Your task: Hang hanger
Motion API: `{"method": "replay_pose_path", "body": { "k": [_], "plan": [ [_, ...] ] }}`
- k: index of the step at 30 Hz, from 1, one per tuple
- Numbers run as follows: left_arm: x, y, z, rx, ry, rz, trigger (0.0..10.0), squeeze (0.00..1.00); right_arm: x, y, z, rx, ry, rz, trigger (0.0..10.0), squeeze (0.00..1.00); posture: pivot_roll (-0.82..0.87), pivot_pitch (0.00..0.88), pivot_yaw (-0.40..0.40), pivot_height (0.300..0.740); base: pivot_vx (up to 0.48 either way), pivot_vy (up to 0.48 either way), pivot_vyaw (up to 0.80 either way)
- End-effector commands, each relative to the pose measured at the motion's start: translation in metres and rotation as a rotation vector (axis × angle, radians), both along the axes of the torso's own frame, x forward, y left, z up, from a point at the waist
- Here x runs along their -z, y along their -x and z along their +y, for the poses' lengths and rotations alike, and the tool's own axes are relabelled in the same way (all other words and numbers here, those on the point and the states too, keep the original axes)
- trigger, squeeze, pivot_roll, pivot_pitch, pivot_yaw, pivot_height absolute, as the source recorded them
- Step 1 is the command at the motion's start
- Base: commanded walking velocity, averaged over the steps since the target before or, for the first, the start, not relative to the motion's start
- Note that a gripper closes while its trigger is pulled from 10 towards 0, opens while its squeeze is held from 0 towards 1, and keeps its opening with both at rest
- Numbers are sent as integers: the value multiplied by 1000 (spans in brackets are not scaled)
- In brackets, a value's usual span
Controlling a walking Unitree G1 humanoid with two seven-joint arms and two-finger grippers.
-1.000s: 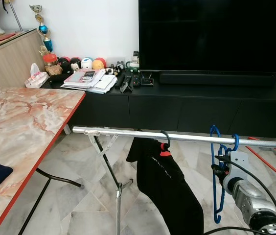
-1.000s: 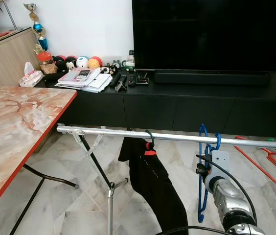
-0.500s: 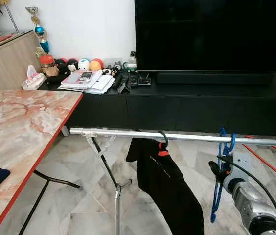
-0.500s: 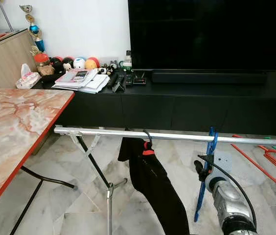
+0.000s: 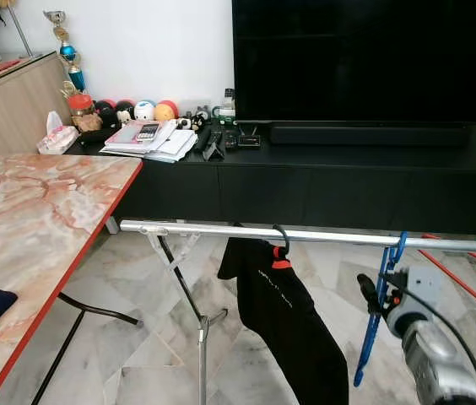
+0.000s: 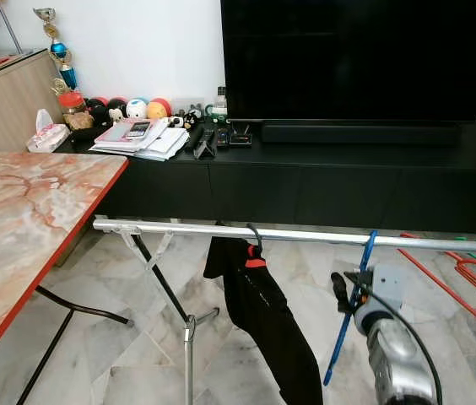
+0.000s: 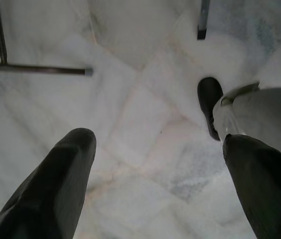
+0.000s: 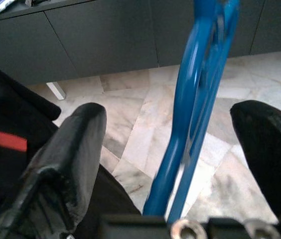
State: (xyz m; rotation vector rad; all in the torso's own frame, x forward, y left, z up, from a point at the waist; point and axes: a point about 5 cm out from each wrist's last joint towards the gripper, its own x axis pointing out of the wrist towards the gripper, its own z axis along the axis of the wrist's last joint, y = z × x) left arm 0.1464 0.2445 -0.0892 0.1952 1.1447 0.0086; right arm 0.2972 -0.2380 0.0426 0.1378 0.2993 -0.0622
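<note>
Marble flooring [image 5: 246, 354] lies under a silver metal drying rail [image 5: 221, 229], from which a blue plastic hanger [image 5: 379, 304] now hangs by its hook, swung edge-on since a second ago. The right gripper [image 8: 180, 149] has been opened, fingers apart either side without contact, so hanging appears done. The hook's seat is hard to make out. The left gripper [image 7: 155, 164] hangs open.

White wall [image 5: 162, 51], big dark television [image 5: 365, 59] stood on a long black cabinet [image 5: 322, 181], marble table [image 5: 35, 219] with red edge, pale marble floor [image 5: 128, 287].
</note>
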Motion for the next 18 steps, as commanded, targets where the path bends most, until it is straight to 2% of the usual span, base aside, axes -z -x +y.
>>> {"method": "replay_pose_path", "body": {
  "k": [1, 3, 5, 6, 7, 11, 14, 17, 18],
  "plan": [
    [1, 5, 2, -6, -8, 4, 10000, 0, -10, -1, 2, 1, 13, -73, 10000, 984, -39, 0, 37, 740, 0, 0, 0],
    [2, 7, 3, -4, -5, 5, 10000, 0, -12, 2, 3, 19, 14, -102, 10000, 894, -53, 0, 41, 740, 0, 0, 0],
    [2, 8, 3, -2, -4, 6, 10000, 0, -12, 3, 3, 26, 14, -111, 10000, 894, -56, 0, 42, 740, 0, 0, 0],
    [2, 9, 3, 1, -5, 8, 10000, 0, -13, 5, 3, 31, 15, -121, 10000, 769, -59, 0, 42, 740, 0, 0, 0],
    [2, 10, 3, 8, -8, 12, 10000, 0, -15, 8, 4, 38, 15, -137, 10000, 0, -59, 0, 49, 740, 0, 0, 0],
    [4, 13, 2, 34, -12, 10, 10000, 0, -22, 17, 1, 60, 53, -209, 10000, 0, -59, 0, 55, 740, 0, 0, 0],
    [6, 17, -1, 57, -6, 17, 10000, 0, -31, 21, -6, 104, 45, -259, 10000, 0, -84, 0, 68, 740, 0, 0, 0],
    [10, 5, -43, 124, 47, -19, 10000, 0, -42, 22, -10, 107, 65, -299, 10000, 0, -105, 0, 79, 740, 0, 0, 0],
    [10, 5, -44, 127, 49, -19, 10000, 0, -44, 22, -11, 107, 68, -308, 10000, 0, -105, 0, 79, 740, 0, 0, 0]
  ]
}}
